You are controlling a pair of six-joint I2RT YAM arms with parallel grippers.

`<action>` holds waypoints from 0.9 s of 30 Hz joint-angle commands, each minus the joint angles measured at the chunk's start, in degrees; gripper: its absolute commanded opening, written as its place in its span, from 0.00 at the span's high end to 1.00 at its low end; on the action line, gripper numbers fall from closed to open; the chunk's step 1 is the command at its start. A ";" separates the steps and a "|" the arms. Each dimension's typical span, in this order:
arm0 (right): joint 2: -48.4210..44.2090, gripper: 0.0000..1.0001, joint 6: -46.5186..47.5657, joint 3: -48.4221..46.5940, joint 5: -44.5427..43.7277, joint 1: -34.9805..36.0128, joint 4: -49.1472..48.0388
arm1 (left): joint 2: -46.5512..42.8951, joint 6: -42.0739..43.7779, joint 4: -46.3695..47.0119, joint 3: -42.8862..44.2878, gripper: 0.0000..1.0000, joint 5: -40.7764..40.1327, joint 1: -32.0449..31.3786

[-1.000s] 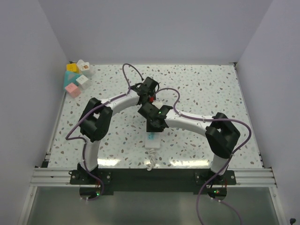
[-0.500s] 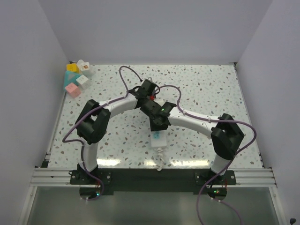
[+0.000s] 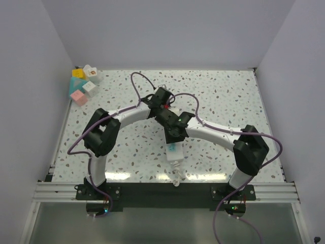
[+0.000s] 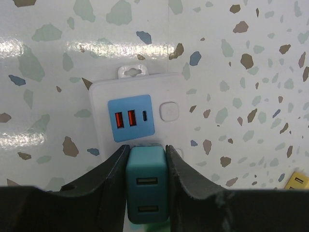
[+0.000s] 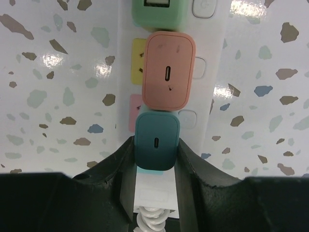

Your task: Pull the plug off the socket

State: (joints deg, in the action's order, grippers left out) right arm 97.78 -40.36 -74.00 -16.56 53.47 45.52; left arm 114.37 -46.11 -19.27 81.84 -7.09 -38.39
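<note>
My left gripper (image 4: 146, 151) is closed narrow on a teal plug (image 4: 147, 188), one finger (image 4: 111, 181) pressed to each flank. The socket (image 4: 169, 130) lies just beyond my fingertips, its blue USB panel (image 4: 131, 117) meeting the plug's front edge, so that plug looks seated. My right gripper (image 5: 157, 142) is likewise clamped on a darker teal plug (image 5: 157, 151) (the one with a single small port). A pink plug (image 5: 168, 71) sits just ahead of those fingertips, a green one (image 5: 157, 8) beyond it, and the coiled cord (image 5: 150, 220) runs back under my palm. Over the last second, seen from above, the socket's cord end has slid toward my right side and my right arm has swung outward with it, while my left wrist barely shifted. I read that as the whole socket pivoting rather than a plug coming free. I see no gap under either plug, so the pull probably needs my left grip to anchor harder.
</note>
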 commanded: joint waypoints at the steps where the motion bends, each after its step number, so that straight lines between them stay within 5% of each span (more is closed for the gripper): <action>1: -6.65 1.00 4.76 -0.89 3.98 0.93 -5.17 | 3.43 6.11 -7.54 -2.13 1.00 -10.92 -0.02; 7: -3.39 1.00 4.06 2.63 5.39 0.49 -11.23 | -3.52 8.57 -5.61 1.30 0.92 -4.79 4.20; 10: -2.07 1.00 3.62 2.98 5.92 0.32 -12.29 | -6.42 9.28 -1.92 -1.59 0.80 0.66 7.01; 14: 0.39 1.00 3.80 3.33 6.36 -0.03 -13.70 | -8.81 9.98 2.30 -5.72 0.51 6.64 10.17; 20: 3.64 1.00 4.58 2.02 8.64 -0.04 -15.46 | -11.53 11.65 3.80 -7.14 0.25 8.06 11.32; 24: 5.14 1.00 4.59 1.14 8.82 -0.21 -15.81 | -13.81 11.22 3.36 -7.48 0.22 8.15 12.20; 27: 5.23 1.00 3.97 0.17 8.73 -0.65 -16.16 | -21.69 10.16 5.46 -12.92 0.34 9.37 12.99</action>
State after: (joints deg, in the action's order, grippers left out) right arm 101.75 -36.60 -71.79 -9.17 53.19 31.59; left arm 101.56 -36.45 -17.28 72.66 0.43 -26.50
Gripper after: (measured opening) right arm 0.354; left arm 0.693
